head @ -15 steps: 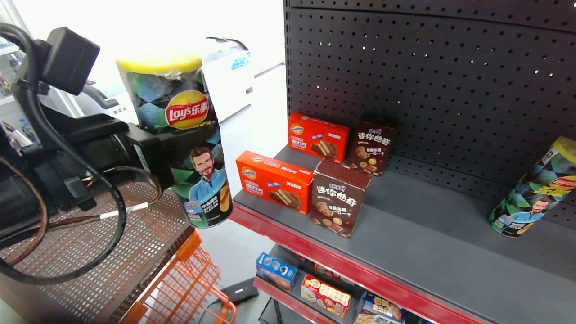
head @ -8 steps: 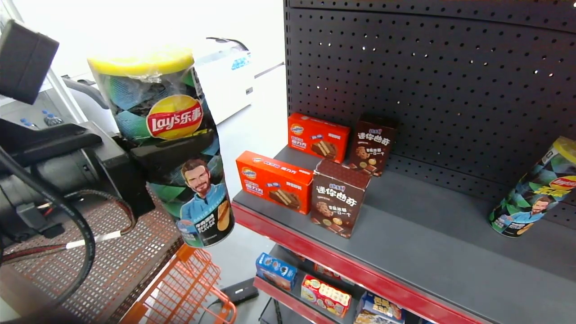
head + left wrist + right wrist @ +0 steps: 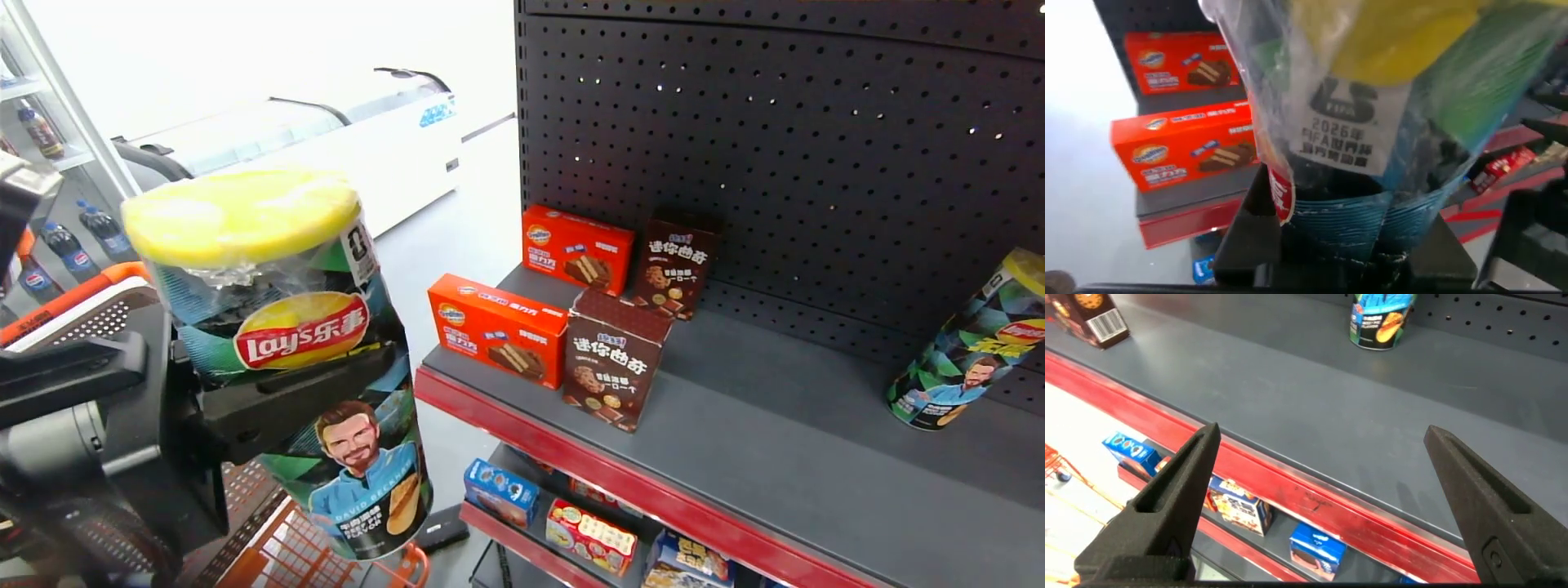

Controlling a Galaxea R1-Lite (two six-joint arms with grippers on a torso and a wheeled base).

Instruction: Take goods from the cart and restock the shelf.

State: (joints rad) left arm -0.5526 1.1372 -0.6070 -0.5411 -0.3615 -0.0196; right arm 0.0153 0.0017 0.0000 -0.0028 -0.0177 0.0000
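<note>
In the head view the left end effector point(image 3: 277, 404) is pinching a chip can point(image 3: 302, 339) around its middle, above the orange cart point(image 3: 282, 543). The can's long axis is close to upright and its yellow lid is on top. The shelf point(image 3: 735, 425) lies ahead and to the robot's right of the held can. Its widest bare stretch runs between the boxes and a second can point(image 3: 971, 347) standing tilted near the pegboard. That makes two cans in all, with two orange boxes point(image 3: 498, 327) and two brown boxes point(image 3: 616, 359) on this shelf level. In the left wrist view the held can point(image 3: 1372, 147) sits close between the dark fingers point(image 3: 1249, 241), with both orange boxes point(image 3: 1184, 151) beyond it. In the right wrist view the right end effector point(image 3: 1331, 506) is spread wide and holds nothing. It hangs over the shelf's red front edge point(image 3: 1315, 498), nearer the bare stretch than the left arm is. The second can point(image 3: 1380, 318) stands farther back. The delivery looks to be the left arm's job, a carry rightward and forward onto the deck.
</note>
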